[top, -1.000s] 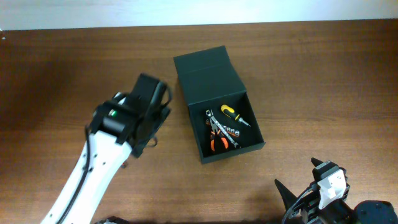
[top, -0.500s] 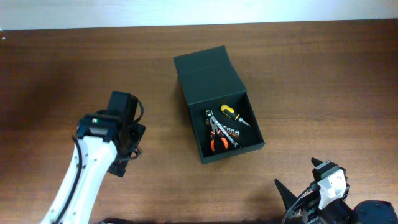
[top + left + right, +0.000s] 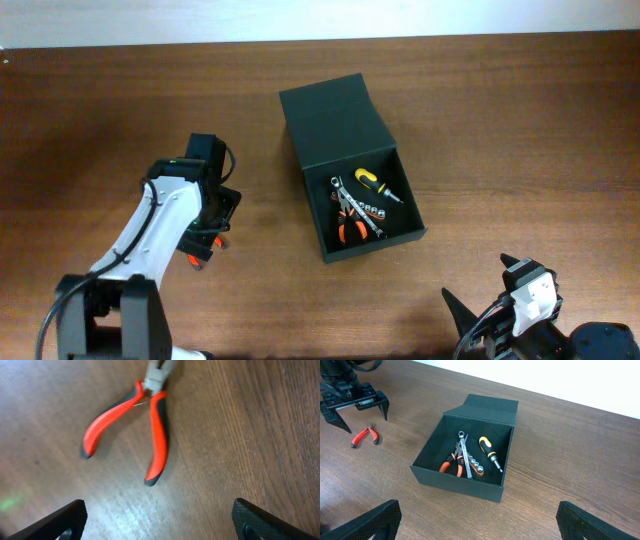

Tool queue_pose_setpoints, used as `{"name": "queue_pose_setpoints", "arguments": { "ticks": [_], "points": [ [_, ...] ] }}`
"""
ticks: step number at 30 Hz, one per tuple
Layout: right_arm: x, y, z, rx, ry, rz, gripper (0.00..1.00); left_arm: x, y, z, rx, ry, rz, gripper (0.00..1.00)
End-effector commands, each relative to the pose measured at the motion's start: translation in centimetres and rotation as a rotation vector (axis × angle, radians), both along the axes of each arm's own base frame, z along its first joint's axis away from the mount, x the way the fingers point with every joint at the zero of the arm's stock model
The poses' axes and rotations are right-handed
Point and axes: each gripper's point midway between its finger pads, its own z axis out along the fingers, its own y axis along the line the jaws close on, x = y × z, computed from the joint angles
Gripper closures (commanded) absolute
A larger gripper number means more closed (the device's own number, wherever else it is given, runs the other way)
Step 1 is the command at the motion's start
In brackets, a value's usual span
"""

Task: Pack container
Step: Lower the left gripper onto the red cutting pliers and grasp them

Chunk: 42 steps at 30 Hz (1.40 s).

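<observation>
Overhead: a screwdriver (image 3: 375, 184) and orange pliers (image 3: 348, 229) are seen inside the open container (image 3: 335, 125), mid-table. The left gripper (image 3: 205, 240) is held at its 9 o'clock, well apart, pointed down.
Left wrist: red pliers (image 3: 135, 420) are seen at 12 o'clock of the spread jaws, untouched.
Right wrist: the right gripper (image 3: 480, 525) is spread wide and empty, with the container at its 12 o'clock.

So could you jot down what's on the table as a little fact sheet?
Box: dark, lid open, on the table
Inside box: yellow screwdriver, orange pliers, silver wrench
Outside box: red pliers, lying on the wood
Left tool: open, close to the red pliers, not touching
Right tool: open, empty
</observation>
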Motion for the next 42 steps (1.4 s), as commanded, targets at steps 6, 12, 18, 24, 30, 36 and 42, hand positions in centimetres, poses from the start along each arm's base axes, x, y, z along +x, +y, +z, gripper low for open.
{"name": "queue_pose_setpoints", "arguments": {
  "ticks": [6,12,18,24,30,36,42],
  "points": [
    [0.1,-0.3,0.2,0.008,-0.006,-0.024,0.01,-0.1,0.9,-2.3,-0.017,0.069,-0.023,0.05],
    [0.1,-0.3,0.2,0.008,-0.006,-0.024,0.01,0.5,1.7,-3.7,-0.064,0.077,-0.035,0.06],
    [0.1,-0.3,0.2,0.008,-0.006,-0.024,0.01,1.2,1.9,-4.8,-0.075,0.076,-0.064,0.11],
    [0.1,-0.3,0.2,0.008,-0.006,-0.024,0.01,1.4,1.5,-5.9,-0.101,0.088,-0.086,0.22],
    [0.1,-0.3,0.2,0.008,-0.006,-0.024,0.01,1.2,1.3,-6.6,-0.108,0.107,-0.085,0.37],
    [0.1,-0.3,0.2,0.008,-0.006,-0.024,0.01,1.2,1.4,-6.6,-0.108,0.109,-0.085,0.67],
    [0.1,-0.3,0.2,0.008,-0.006,-0.024,0.01,1.2,1.3,-6.6,-0.109,0.109,-0.084,0.88]
  ]
}}
